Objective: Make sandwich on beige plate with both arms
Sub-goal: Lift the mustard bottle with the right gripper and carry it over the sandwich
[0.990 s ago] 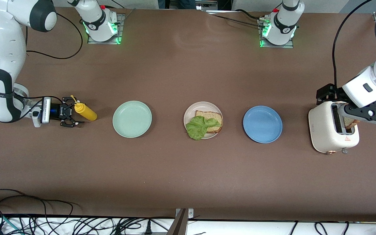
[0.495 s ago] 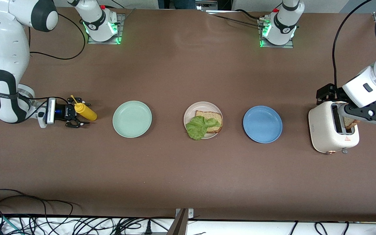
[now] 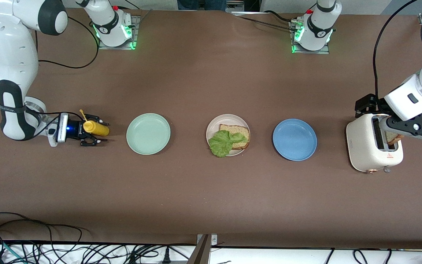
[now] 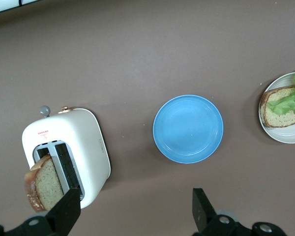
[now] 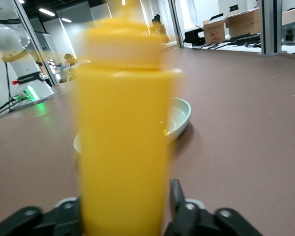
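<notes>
The beige plate (image 3: 211,126) sits mid-table with one bread slice (image 3: 238,131) on it and a lettuce leaf (image 3: 224,143) lying over that slice. A second slice (image 3: 394,137) stands in the slot of a white toaster (image 3: 365,146) at the left arm's end. My left gripper (image 3: 392,130) hovers open over the toaster, one finger (image 4: 64,211) by the slice (image 4: 42,184). At the right arm's end, my right gripper (image 3: 93,134) is closing on a yellow squeeze bottle (image 3: 97,127), which fills the right wrist view (image 5: 123,147).
A mint green plate (image 3: 148,134) lies between the bottle and the beige plate. A blue plate (image 3: 294,139) lies between the beige plate and the toaster. Cables run along the table edge nearest the front camera.
My right gripper slid along the table toward the mint green plate, and its fingers came in round the yellow bottle. The left arm has stayed still over the toaster.
</notes>
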You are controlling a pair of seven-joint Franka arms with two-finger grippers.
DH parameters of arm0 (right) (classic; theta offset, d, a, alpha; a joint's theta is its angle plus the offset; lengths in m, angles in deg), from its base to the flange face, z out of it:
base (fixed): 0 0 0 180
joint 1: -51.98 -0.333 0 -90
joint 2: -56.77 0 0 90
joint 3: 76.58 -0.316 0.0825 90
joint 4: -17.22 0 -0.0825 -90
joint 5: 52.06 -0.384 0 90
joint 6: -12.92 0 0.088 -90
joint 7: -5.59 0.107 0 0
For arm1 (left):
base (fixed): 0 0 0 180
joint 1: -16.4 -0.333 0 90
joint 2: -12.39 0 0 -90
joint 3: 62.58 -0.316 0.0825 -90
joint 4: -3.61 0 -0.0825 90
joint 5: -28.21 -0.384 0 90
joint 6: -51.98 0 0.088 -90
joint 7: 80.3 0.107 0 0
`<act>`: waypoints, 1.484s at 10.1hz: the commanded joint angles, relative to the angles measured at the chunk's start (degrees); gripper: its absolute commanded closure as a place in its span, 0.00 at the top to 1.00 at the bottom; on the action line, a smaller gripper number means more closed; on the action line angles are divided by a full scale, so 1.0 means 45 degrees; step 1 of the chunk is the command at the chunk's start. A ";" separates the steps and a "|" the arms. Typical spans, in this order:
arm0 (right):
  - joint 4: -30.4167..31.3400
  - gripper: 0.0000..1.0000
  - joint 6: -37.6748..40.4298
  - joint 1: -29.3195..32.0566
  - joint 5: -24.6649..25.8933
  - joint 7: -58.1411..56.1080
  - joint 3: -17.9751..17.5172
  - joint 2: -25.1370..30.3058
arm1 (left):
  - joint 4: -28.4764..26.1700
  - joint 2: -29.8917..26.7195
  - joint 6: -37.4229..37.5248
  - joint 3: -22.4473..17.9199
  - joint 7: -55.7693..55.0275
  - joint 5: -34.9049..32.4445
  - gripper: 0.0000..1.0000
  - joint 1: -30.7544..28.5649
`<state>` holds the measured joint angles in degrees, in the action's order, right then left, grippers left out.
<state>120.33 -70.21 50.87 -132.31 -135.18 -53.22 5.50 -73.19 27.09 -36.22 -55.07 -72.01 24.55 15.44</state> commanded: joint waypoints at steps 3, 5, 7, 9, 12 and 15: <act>-0.1094 0.16 -0.2226 -0.1836 -0.0062 0.1447 0.0550 0.0903 | 0.0230 -0.0063 0.0302 0.0011 0.0072 0.0266 1.00 -0.0080; -0.2010 0.16 -0.3223 -0.4328 0.1030 0.3692 0.2242 0.1333 | 0.0230 -0.0063 0.0302 0.0012 0.0072 0.0266 1.00 -0.0080; -0.2502 0.16 -0.3732 -0.7628 0.1309 0.6036 0.4915 0.1316 | 0.0230 -0.0063 0.0302 -0.0008 0.0072 0.0266 1.00 -0.0099; -0.2988 0.16 -0.4998 -1.0579 0.2724 0.8554 0.6659 0.1199 | 0.0230 -0.0063 0.0302 -0.0008 0.0072 0.0266 1.00 -0.0099; -0.3206 0.16 -0.7690 -1.3610 0.6668 1.2264 0.6823 0.1160 | 0.0230 -0.0063 0.0302 0.0012 0.0072 0.0266 1.00 -0.0099; -0.3206 0.16 -0.9238 -1.5879 0.9836 1.7378 0.6745 0.0440 | 0.0230 -0.0063 0.0302 -0.0008 0.0072 0.0266 1.00 -0.0099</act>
<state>106.14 -109.05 -16.71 -92.94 -65.78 -24.15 10.09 -73.06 27.05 -35.88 -55.01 -72.01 24.56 15.18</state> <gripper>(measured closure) 0.841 0.000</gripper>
